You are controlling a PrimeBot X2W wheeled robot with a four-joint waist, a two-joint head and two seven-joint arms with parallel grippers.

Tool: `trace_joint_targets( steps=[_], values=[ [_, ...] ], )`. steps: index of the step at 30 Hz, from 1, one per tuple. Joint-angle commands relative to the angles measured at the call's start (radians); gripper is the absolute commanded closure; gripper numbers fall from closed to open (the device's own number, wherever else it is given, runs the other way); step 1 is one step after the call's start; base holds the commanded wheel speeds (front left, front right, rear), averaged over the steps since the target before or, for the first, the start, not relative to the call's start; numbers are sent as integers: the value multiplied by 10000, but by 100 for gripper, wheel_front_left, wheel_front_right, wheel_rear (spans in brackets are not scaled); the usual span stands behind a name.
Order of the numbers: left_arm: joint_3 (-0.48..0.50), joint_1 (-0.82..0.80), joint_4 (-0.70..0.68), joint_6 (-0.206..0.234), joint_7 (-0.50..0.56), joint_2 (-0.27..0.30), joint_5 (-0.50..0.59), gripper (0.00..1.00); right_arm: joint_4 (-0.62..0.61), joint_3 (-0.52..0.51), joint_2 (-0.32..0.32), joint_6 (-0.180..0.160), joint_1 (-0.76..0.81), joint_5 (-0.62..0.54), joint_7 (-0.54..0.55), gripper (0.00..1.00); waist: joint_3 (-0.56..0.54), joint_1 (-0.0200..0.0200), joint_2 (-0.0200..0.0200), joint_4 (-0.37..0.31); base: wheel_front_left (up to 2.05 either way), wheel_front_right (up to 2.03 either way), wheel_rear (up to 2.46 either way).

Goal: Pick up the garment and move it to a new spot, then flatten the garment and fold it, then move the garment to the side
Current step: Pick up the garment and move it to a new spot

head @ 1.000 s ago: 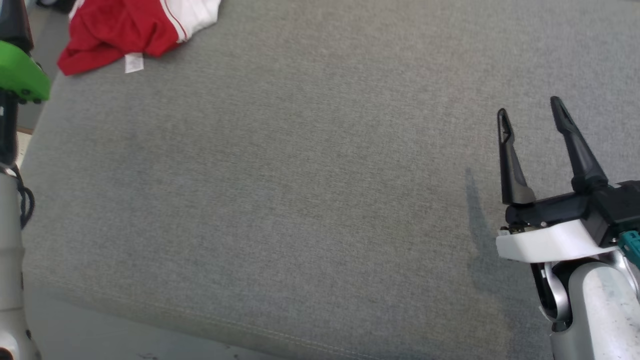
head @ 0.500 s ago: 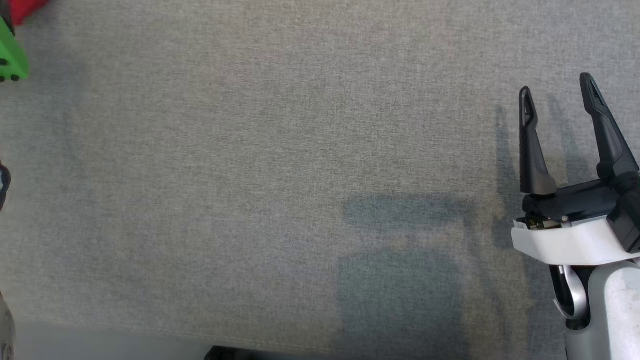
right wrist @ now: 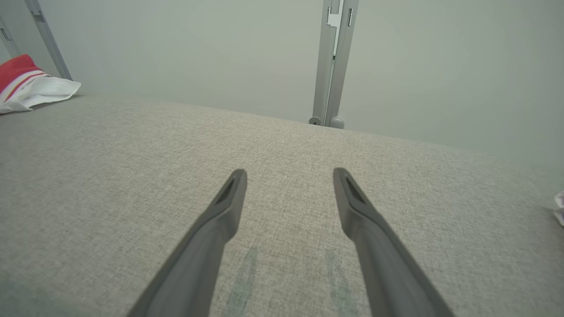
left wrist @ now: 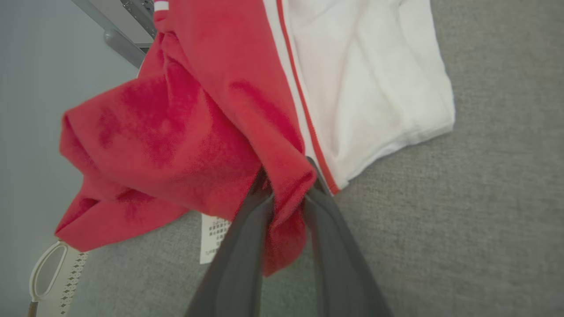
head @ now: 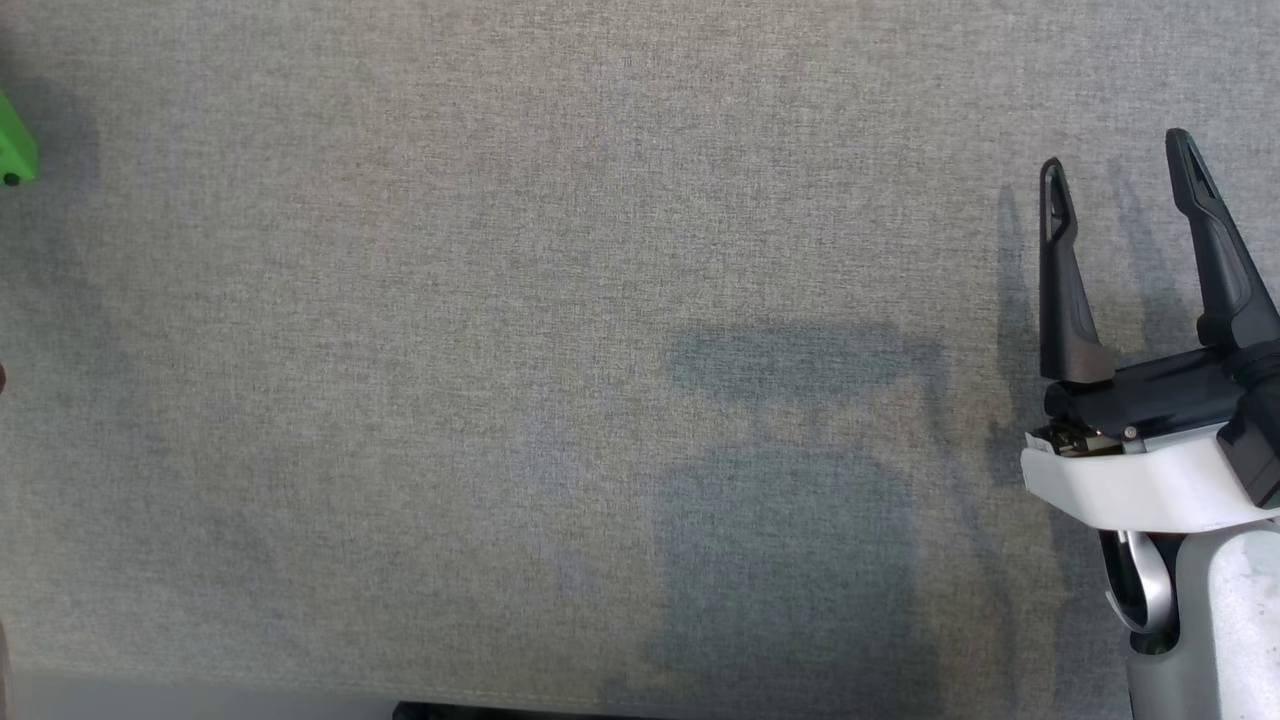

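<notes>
Left gripper: both fingers drawn in on a fold of red cloth, pinching the garment at its near edge. A short red flap hangs down between the fingers, toward the wrist. The garment is crumpled; its red bulk spreads ahead and to the left of the tips, and a white panel edged by a thin red stripe lies ahead and to the right. It rests on the grey surface, though its left part reaches past the surface edge. A white label lies flat on the surface just left of the left finger, partly under the red cloth. A pale looped object sits well off to the lower left of the fingers; what it is cannot be told. Right gripper: fingers spread wide with nothing between them, pointing forward over bare surface, faint finger shadows beside them. From the right wrist, the right gripper has the garment well away to its far left, near the back edge of the surface. A grey post stands ahead of the tips, beyond that edge. A green part shows far left of the right gripper in the head view.
</notes>
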Motion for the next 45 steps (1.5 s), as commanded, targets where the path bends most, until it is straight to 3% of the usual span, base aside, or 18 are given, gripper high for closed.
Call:
trace_joint_targets(
  steps=[1,10,20,33,38,45],
  values=[
    [-84,-136,99,-1,-131,55,95,100,76,24,-18,-18,-78,-59,-96,0,-132,-2,32,-21,0,0,0],
    [-500,-383,258,-34,-983,356,359,100,689,208,81,-18,-83,96,-420,0,-1140,-2,32,-218,0,0,0],
    [-1444,-810,-265,-70,-1549,514,739,100,1920,506,213,-18,112,431,-830,0,-3453,-2,32,-721,0,0,0],
    [-3904,-316,-2901,-70,-1289,-5,-717,100,2806,461,249,-18,838,1162,-1132,0,-5979,-2,32,-1693,0,0,0],
    [-4532,-2,-4315,-71,-1154,-472,-1445,100,2956,438,250,-18,1129,1414,-1210,0,-6372,-2,32,-2042,0,0,0],
    [-4944,1229,-5657,154,-1260,-1839,-2160,100,3119,600,251,-17,1289,1695,-1271,0,-6358,-2,32,-2398,0,0,0]
  ],
)
